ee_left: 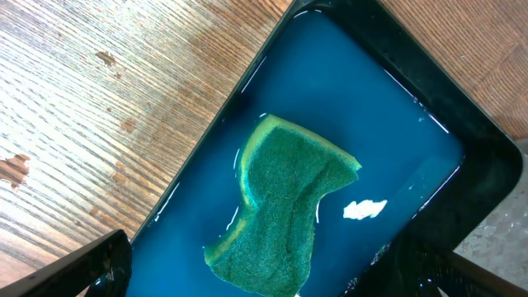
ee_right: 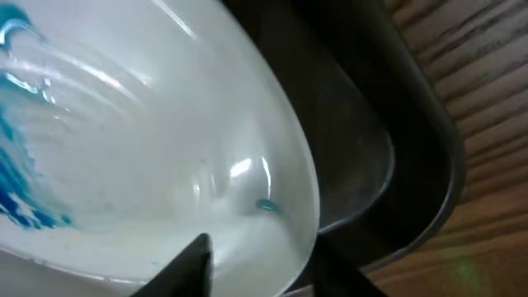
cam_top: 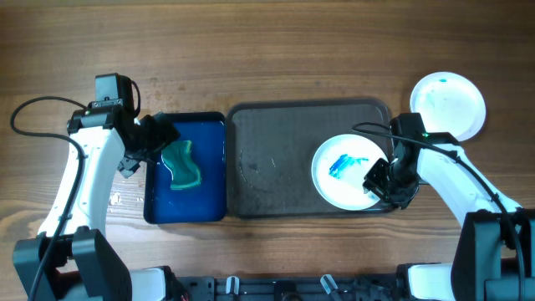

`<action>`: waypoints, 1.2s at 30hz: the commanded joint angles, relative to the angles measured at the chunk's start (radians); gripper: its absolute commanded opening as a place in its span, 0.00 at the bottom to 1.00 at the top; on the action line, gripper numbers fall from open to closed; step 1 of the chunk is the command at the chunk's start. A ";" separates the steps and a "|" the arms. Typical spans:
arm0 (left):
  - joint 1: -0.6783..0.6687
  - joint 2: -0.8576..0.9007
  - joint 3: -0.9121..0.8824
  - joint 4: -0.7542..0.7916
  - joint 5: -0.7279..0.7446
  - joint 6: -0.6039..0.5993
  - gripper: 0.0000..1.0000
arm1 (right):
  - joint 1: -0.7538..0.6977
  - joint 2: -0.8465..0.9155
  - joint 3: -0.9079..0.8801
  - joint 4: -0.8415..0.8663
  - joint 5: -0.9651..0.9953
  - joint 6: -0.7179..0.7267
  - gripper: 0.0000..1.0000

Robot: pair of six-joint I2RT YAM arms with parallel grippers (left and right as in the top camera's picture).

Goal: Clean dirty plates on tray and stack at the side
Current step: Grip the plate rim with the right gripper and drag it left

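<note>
The right gripper [cam_top: 378,182] straddles the rim of the round white blue-smeared plate [cam_top: 333,191] at the right end of the large dark grey-brown rectangular tray [cam_top: 267,167]. We cannot tell whether it clamps. The left gripper [cam_top: 155,138] hangs spread wide above the green sponge [cam_top: 182,163].

A small black rectangular plastic tray [cam_top: 209,196] holds shallow blue water on the brown wood-grain table [cam_top: 276,50]. A green, waisted sponge [ee_left: 285,206] lies flat in the water, a small white glint showing just beside it.
</note>
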 commanded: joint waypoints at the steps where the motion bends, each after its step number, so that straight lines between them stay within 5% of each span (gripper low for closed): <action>1: -0.005 0.005 -0.005 -0.011 0.005 0.012 1.00 | 0.004 0.006 -0.008 0.032 0.033 0.072 0.29; 9: -0.005 0.005 -0.005 -0.025 0.005 0.012 1.00 | 0.004 0.006 -0.025 0.115 0.045 0.132 0.31; 13: -0.005 0.005 -0.005 -0.036 0.009 0.012 1.00 | 0.004 0.006 -0.082 0.203 0.048 0.162 0.18; 16: -0.005 0.005 -0.005 -0.048 0.009 0.012 1.00 | 0.004 0.006 -0.108 0.258 0.049 0.181 0.18; 19: -0.005 0.005 -0.005 -0.053 0.009 0.013 1.00 | 0.004 0.006 -0.120 0.306 0.048 0.171 0.04; 24: -0.005 0.005 -0.005 -0.068 0.009 0.016 0.66 | 0.004 0.006 -0.117 0.446 -0.041 -0.051 0.04; 30: -0.014 0.005 -0.024 -0.129 0.036 0.034 0.77 | 0.004 0.006 -0.104 0.455 -0.077 -0.108 0.04; 36: -0.065 0.010 -0.142 0.045 0.185 0.030 0.77 | 0.004 0.006 -0.104 0.451 -0.077 -0.140 0.04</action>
